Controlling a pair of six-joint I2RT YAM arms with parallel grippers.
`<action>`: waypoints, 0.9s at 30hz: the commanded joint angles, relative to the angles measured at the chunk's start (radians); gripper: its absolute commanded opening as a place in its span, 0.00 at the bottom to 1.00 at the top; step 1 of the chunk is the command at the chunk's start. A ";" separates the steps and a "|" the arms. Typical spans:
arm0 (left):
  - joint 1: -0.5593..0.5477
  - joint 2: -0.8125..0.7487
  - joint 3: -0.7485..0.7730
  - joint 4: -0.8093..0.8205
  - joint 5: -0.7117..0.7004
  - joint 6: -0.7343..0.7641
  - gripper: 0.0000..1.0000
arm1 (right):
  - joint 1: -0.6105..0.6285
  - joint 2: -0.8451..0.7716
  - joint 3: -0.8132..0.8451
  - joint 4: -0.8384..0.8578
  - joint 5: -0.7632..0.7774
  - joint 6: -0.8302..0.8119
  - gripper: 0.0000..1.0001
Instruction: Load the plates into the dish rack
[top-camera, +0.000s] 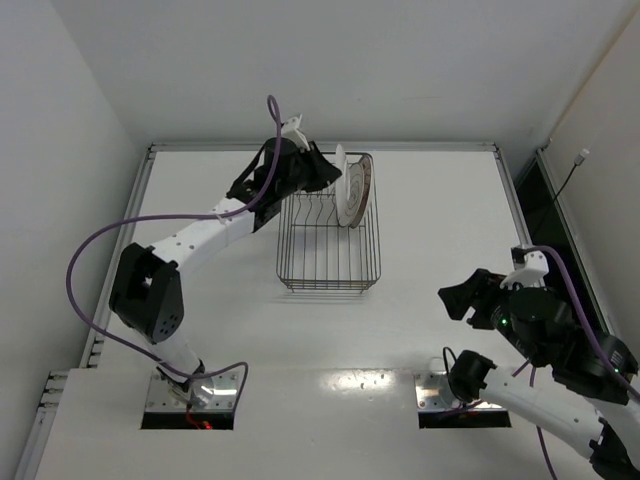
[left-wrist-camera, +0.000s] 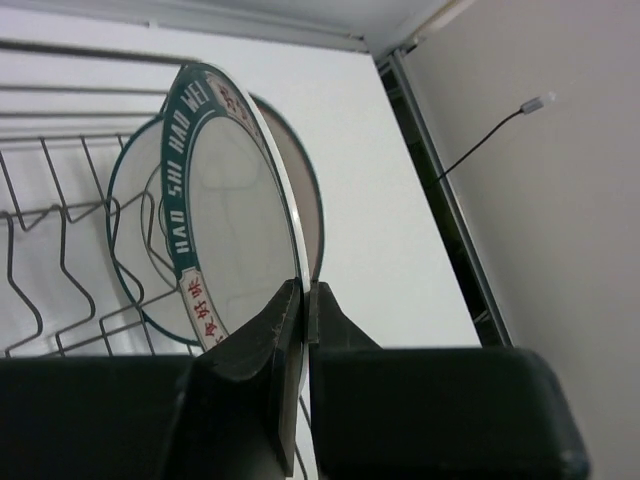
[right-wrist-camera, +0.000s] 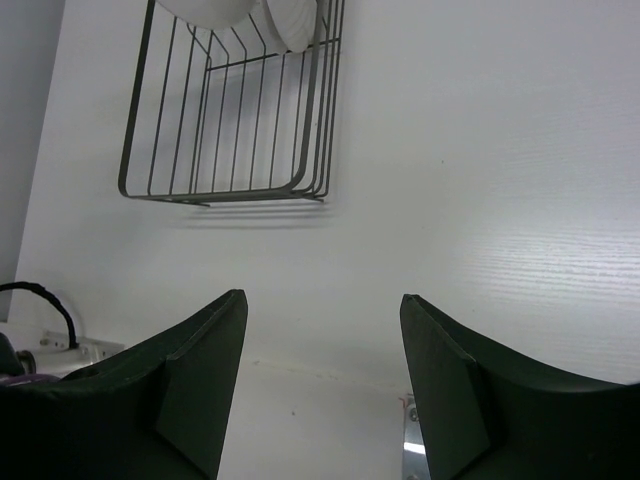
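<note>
Three plates stand on edge at the far end of the dish rack (top-camera: 330, 250). My left gripper (top-camera: 326, 172) is shut on the rim of the nearest plate (top-camera: 344, 190). In the left wrist view that held plate (left-wrist-camera: 235, 220) shows a green band with red lettering, and its thin rim is pinched between my left gripper's (left-wrist-camera: 303, 290) fingers. The other plates (left-wrist-camera: 308, 200), one dark-rimmed, sit close behind it. Rack wires (left-wrist-camera: 60, 250) show to the left. My right gripper (top-camera: 455, 297) hovers open and empty over the table at the right, with the rack (right-wrist-camera: 230, 120) and plates (right-wrist-camera: 290, 20) far ahead of it (right-wrist-camera: 322, 297).
White walls close in the table on the left, back and right. A dark gap (top-camera: 545, 215) runs along the table's right edge, with a thin black cable (left-wrist-camera: 480, 145) on the wall. Purple cables (top-camera: 90, 250) loop off both arms.
</note>
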 joint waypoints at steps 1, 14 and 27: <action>0.012 -0.082 0.059 0.084 -0.027 0.021 0.00 | 0.007 0.020 -0.016 0.048 -0.010 0.000 0.59; 0.039 0.022 -0.003 0.132 0.002 0.012 0.00 | 0.007 0.001 -0.016 0.025 -0.012 0.000 0.59; 0.039 0.089 -0.014 0.098 0.022 0.012 0.10 | 0.007 -0.008 -0.007 0.007 -0.012 0.010 0.72</action>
